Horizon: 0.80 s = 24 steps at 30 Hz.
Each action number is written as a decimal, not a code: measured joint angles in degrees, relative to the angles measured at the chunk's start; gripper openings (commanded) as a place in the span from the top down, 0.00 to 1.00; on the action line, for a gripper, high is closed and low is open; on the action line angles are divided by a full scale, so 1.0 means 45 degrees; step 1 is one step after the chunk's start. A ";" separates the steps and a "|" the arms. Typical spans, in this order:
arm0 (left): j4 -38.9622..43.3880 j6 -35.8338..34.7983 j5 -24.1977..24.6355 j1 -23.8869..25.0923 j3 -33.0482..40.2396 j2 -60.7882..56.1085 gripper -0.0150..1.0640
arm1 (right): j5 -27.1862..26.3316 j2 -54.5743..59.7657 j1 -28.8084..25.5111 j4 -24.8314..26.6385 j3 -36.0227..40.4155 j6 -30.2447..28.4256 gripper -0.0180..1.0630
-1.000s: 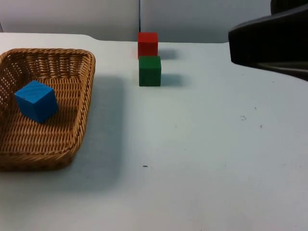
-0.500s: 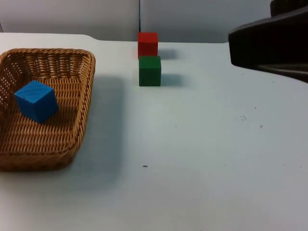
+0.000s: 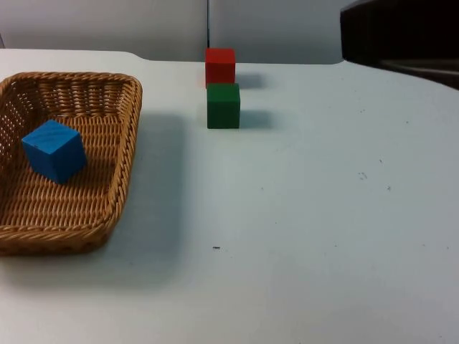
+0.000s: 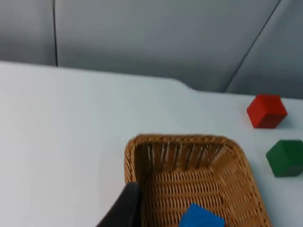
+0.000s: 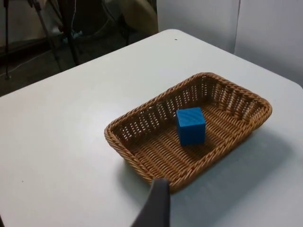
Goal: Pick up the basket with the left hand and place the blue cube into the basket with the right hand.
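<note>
The wicker basket (image 3: 68, 161) sits flat on the white worktop (image 3: 301, 215), and the blue cube (image 3: 54, 150) lies inside it, resting on the woven floor near the basket's middle, slightly turned against the basket's walls. In the right wrist view the cube (image 5: 191, 126) stands on the basket (image 5: 189, 127) floor, apart from all four walls. The left wrist view looks down on the basket (image 4: 189, 179) toward its far end, with the blue cube (image 4: 201, 218) partly seen inside.

Beside the basket, well apart from its rim, stands a green cube (image 3: 223, 105), and just behind that, toward the grey partition wall (image 3: 107, 25), a red cube (image 3: 219, 66); the two are close together, and it is unclear whether they touch.

The left end effector (image 4: 124, 208) hovers above the basket's left long wall, with one black finger seen over the rim; whether it is wide or narrow cannot be told. The right end effector (image 5: 155, 205) is above the worktop just outside the basket's near wall, holding nothing that can be seen; its opening cannot be told either.
</note>
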 measured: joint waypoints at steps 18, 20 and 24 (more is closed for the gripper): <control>1.0055 -0.8992 0.2267 -0.4114 -0.0018 -0.8633 0.08 | -0.0136 0.0000 0.0000 0.0000 0.0000 -0.0590 0.27; 1.1181 -0.9686 0.2870 -0.4521 0.0084 -0.9431 0.08 | -0.0045 -0.0009 0.0000 0.0000 0.0000 -0.0725 0.27; 1.1717 -1.0522 0.3582 -0.4722 0.1077 -1.1035 0.08 | 0.0238 -0.0029 0.0000 0.0000 0.0000 -0.0905 0.27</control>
